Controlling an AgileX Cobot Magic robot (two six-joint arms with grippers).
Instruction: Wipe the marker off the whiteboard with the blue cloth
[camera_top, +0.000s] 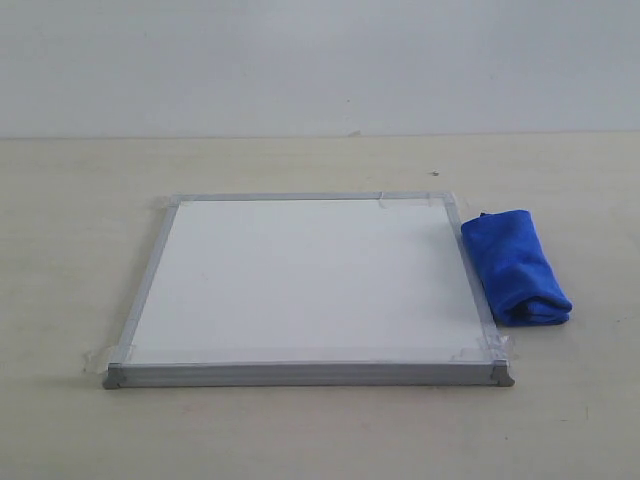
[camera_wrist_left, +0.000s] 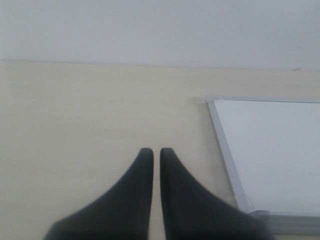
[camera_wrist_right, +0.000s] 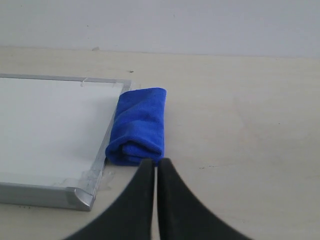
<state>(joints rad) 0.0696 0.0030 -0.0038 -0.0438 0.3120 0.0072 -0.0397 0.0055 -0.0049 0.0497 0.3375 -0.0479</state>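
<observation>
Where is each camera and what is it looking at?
Exterior view: stands apart from the robot, looks across the table at the whiteboard and blue cloth, wall behind; no robot shows.
Left wrist view: sits behind the left gripper, looks over it at the table and a whiteboard corner.
Right wrist view: sits behind the right gripper, looks over it at the blue cloth.
Shared: all see the whiteboard.

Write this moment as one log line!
whiteboard: looks clean; blue cloth: folded, beside it; left gripper: shut, empty; right gripper: shut, empty
</observation>
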